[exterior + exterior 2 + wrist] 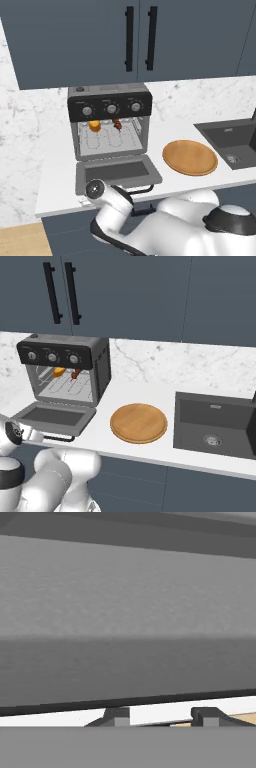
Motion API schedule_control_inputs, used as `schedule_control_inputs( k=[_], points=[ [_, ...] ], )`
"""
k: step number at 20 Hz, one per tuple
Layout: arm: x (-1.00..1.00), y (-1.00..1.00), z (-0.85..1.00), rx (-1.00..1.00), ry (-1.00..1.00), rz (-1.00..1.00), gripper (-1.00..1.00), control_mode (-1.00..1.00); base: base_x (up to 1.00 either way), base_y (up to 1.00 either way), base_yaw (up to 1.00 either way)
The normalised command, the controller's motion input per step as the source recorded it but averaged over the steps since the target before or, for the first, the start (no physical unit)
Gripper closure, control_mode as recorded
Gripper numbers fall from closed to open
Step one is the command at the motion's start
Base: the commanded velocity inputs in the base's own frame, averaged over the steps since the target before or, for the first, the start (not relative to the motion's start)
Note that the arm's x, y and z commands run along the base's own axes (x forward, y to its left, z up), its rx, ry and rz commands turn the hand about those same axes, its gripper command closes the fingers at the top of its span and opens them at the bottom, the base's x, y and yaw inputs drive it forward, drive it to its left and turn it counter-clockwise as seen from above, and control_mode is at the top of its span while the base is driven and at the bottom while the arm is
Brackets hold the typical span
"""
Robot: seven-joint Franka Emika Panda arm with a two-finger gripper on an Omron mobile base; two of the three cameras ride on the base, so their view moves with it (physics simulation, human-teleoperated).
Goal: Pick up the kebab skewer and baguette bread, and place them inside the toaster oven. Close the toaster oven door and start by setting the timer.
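Your end effector point(161, 717) sits low at the front edge of the counter point(60, 175), under the lip of the open toaster oven door point(117, 172). In the hand view you see just its two dark fingertips point(117, 716), set apart with nothing between them; a grey surface, too close and blurred to identify, fills the space above them. In the base views the arm's white links cover the hand, so you cannot tell from there how the tips sit against the black bar handle point(142, 189).

The door lies flat, stopping short of the counter edge. Behind it the toaster oven point(110, 120) stands open, with the baguette bread point(94, 125) at the back left of the wire rack point(110, 141) and the kebab skewer point(117, 123) just beside it, to the right. The skewer is small and dark, and its stick is hard to make out.

Right of the oven, the wooden plate point(190, 157) lies bare, with a strip of counter between it and the sink point(215, 423).
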Motion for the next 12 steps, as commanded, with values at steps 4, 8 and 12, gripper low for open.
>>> schedule_control_inputs(
  k=[4, 8, 12],
  points=[
    [0.71, -0.32, 0.21, 0.0, -0.02, 0.0, -1.0, -1.0, 0.0, 0.0, 0.0],
    [0.67, -0.49, 0.04, 0.0, -0.02, 0.0, -1.0, -1.0, 0.0, 0.0, 0.0],
    [0.42, -0.64, -0.18, 0.0, -0.2, 0.01, -1.0, -1.0, 0.0, 0.0, 0.0]
  ],
)
